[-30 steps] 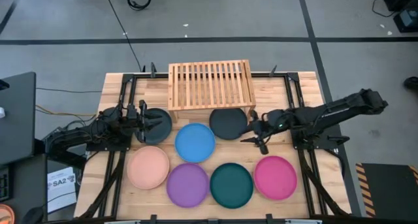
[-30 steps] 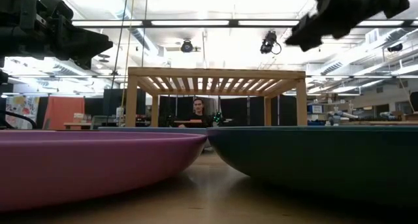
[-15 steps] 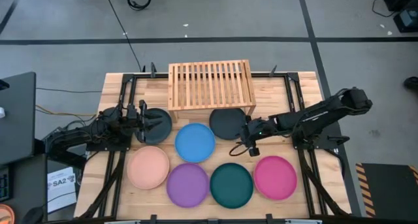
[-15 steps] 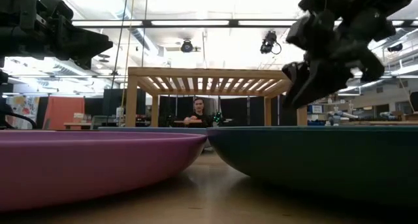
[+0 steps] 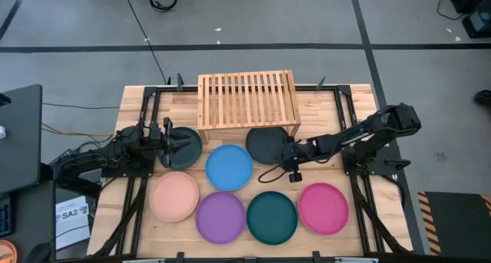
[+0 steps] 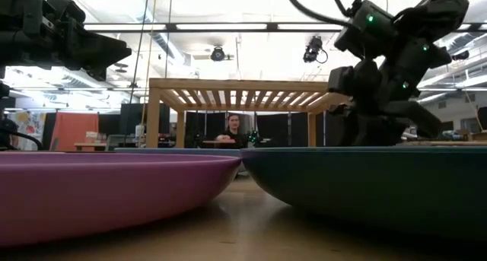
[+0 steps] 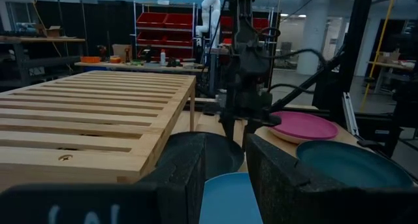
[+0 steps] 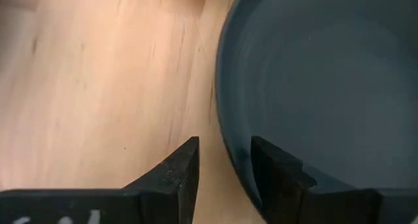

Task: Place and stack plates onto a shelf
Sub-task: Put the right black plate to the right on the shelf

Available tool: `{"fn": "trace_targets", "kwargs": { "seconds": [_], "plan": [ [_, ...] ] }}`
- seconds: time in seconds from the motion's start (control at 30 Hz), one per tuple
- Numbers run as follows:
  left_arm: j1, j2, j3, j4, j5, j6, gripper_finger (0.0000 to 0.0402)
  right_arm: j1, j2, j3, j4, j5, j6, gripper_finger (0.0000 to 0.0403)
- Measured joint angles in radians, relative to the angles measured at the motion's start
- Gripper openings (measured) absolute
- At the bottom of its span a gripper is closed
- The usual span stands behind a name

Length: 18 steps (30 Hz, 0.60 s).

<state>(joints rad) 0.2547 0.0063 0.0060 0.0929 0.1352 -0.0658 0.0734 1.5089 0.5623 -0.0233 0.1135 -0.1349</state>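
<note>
Seven plates lie flat on the plank table: charcoal (image 5: 184, 148), charcoal (image 5: 267, 143), blue (image 5: 229, 167), peach (image 5: 174, 196), purple (image 5: 220, 216), dark teal (image 5: 271, 217) and magenta (image 5: 323, 208). The slatted bamboo shelf (image 5: 248, 100) stands at the far edge and carries nothing. My right gripper (image 8: 225, 177) is open, low at the right charcoal plate's near-right rim (image 8: 225, 142). One finger is over the table and one over the plate's inside, with gaps showing. My left gripper (image 7: 225, 178) is open, raised above the left charcoal plate.
The blue plate lies just left of my right gripper (image 5: 291, 168), with the dark teal and magenta plates on its near side. The shelf's right leg (image 6: 351, 118) stands close behind the right charcoal plate. A person (image 6: 230, 130) sits in the room beyond the table.
My right gripper has moved toward the table's left and come down from well above the table to the right charcoal plate's rim. The plates and my left arm have kept still.
</note>
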Motion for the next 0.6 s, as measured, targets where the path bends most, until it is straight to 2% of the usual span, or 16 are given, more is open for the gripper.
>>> {"fn": "trace_targets", "kwargs": {
  "seconds": [0.27,0.5,0.6],
  "plan": [
    [0.000,0.000,0.000,0.000,0.000,0.000,0.0117,0.002,0.020,0.001,0.003,-0.002,0.001,0.0090],
    [0.000,0.000,0.000,0.000,0.000,0.000,0.0117,0.002,-0.032,0.001,-0.005,-0.011,-0.002,0.0029],
    [0.000,0.000,0.000,0.000,0.000,0.000,0.0117,0.003,-0.059,0.001,-0.026,-0.017,-0.001,0.0016]
  ]
}}
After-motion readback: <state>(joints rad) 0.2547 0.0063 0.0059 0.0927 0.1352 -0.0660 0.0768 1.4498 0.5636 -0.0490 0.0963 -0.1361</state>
